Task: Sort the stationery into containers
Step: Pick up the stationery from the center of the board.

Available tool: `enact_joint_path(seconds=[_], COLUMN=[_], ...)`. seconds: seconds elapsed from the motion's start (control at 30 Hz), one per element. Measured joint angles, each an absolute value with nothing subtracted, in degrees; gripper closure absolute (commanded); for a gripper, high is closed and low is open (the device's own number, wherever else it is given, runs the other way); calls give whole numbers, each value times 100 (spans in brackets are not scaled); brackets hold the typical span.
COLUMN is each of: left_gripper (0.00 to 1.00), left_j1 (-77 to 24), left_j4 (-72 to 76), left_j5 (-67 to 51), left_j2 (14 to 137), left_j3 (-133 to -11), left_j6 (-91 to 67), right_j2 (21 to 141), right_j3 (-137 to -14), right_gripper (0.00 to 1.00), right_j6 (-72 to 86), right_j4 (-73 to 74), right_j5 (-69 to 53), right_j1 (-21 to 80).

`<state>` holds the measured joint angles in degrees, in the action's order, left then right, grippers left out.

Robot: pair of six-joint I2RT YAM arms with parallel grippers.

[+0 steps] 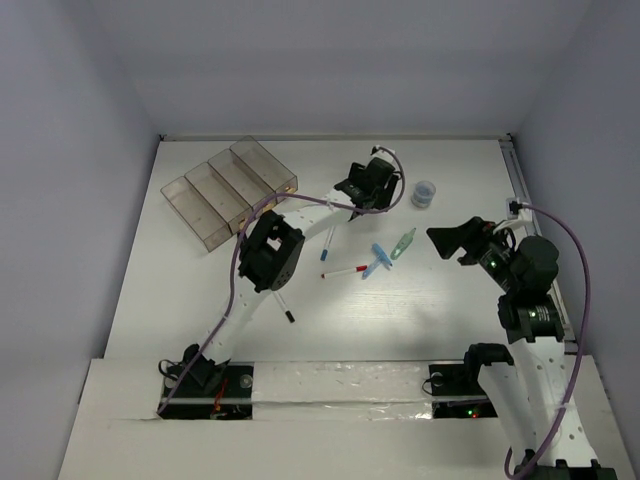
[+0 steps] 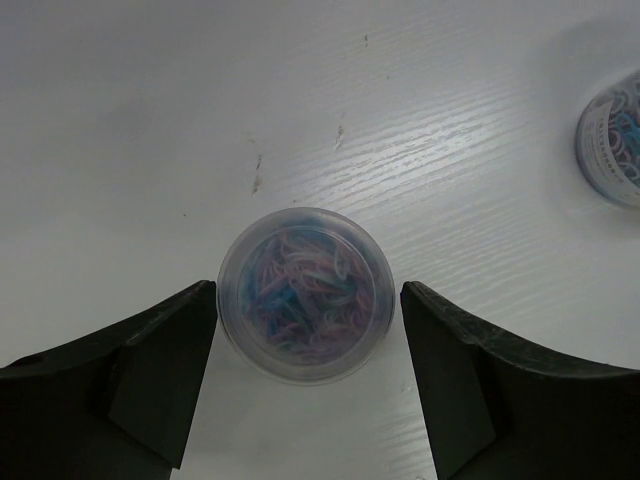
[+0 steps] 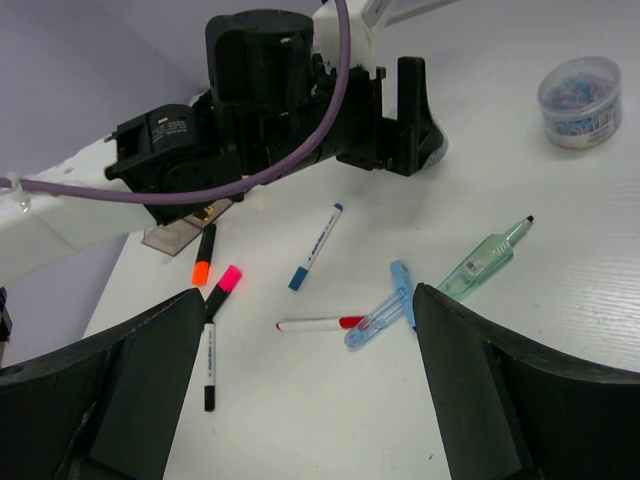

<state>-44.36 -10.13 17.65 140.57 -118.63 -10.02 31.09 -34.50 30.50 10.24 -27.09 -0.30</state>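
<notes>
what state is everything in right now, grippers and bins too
left gripper: open, fingers either side of the clip tub
right gripper: open, empty
clip tub: upright on the table, holds clips
second tub: upright, standing apart
bins: look empty
loose pens: lying flat, unsorted
highlighters: lying flat, close together

White table [image 1: 450,330], pens [image 3: 316,246], clips [image 3: 480,265], tubs [image 2: 305,295], bins [image 1: 228,190]
</notes>
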Motion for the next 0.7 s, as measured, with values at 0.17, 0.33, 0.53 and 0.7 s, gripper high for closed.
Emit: enact_joint_path(seconds=[0.17, 0.33, 0.53, 0.7], left_gripper=[32, 50, 64, 71], left_j1=[-4436, -4436, -4436, -4436], left_j4=[-1013, -998, -982, -1000], left_j5=[1763, 1758, 1767, 1811], left_j2=[14064, 14090, 14094, 14081], left_j3=[-12018, -12149, -12154, -12151], left_j6=[-950, -919, -882, -829], right_j2=[3164, 3164, 3162, 3159], right_j3=[-3430, -3422, -3400, -3400], right_gripper=[9, 9, 9, 9], right_j6=[3048, 3048, 3048, 3048], right_j4=[980, 976, 958, 958], right_j5=[-2786, -2832, -2840, -2838], right_j1=[-10, 21, 21, 21])
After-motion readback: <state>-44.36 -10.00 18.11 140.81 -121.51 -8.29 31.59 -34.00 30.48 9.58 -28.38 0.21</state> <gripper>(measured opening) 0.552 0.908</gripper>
